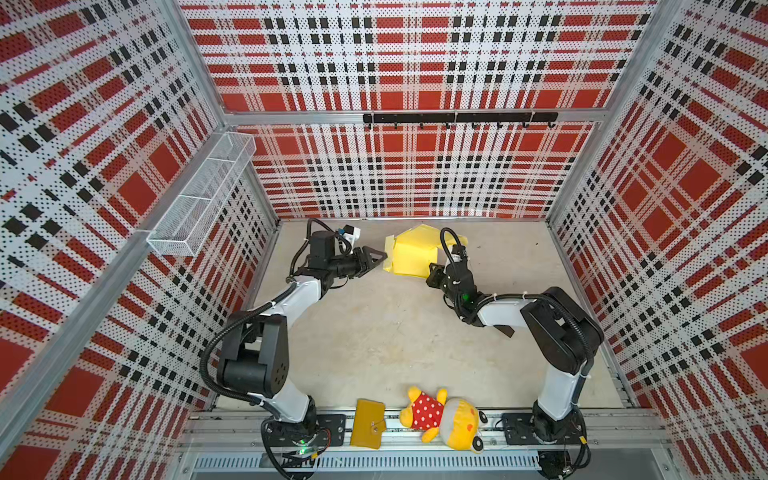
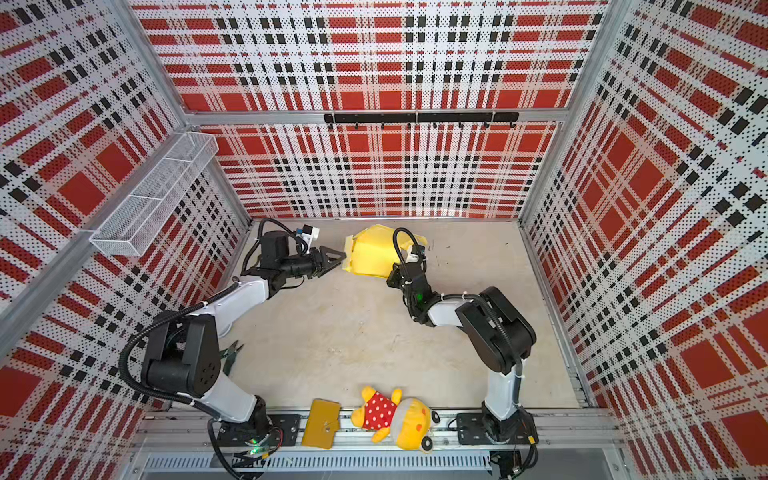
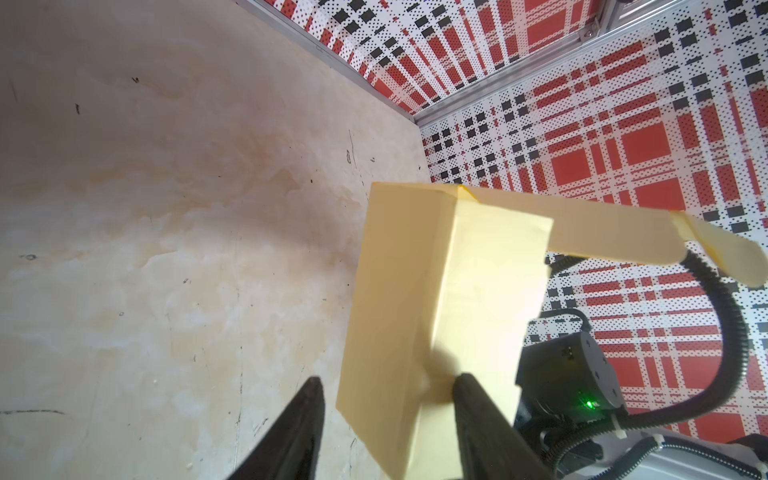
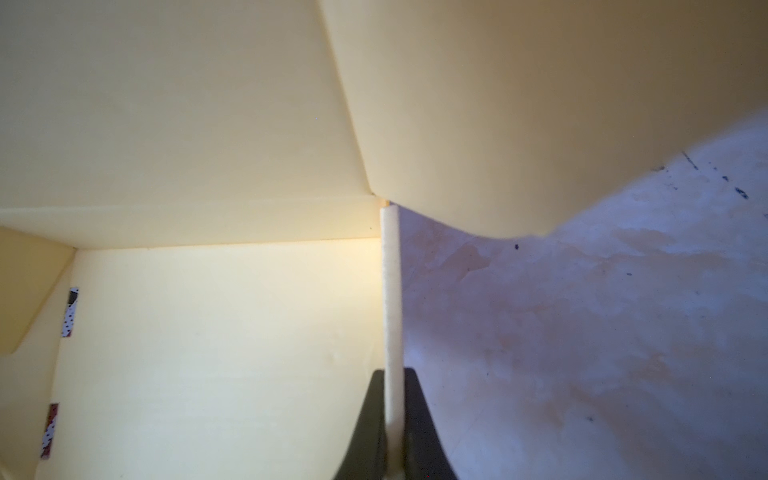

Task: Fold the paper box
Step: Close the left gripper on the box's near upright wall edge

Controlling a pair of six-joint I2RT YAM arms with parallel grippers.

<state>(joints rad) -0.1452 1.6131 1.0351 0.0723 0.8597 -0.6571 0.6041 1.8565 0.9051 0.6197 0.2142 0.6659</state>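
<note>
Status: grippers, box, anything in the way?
Right gripper shut on wall edge of pale yellow cardboard box. Left gripper open, just short of its end panel. Box half-folded, flaps loose. Yellow plush toy, mustard wallet far off.

The paper box (image 1: 409, 257) is between the two pincers, over the far part of the surface (image 1: 395, 332). One end of it lies just beyond the open jaws of the left pincer (image 1: 382, 262). The right pincer (image 4: 392, 374), at the opposite end, grips a wall edge. Far behind both pincers, at the surface's near edge, a wallet (image 1: 368, 424) lies just left of a plush toy (image 1: 440, 417).

Pale yellow paper box (image 1: 411, 254), half-folded (flaps loose)
</note>
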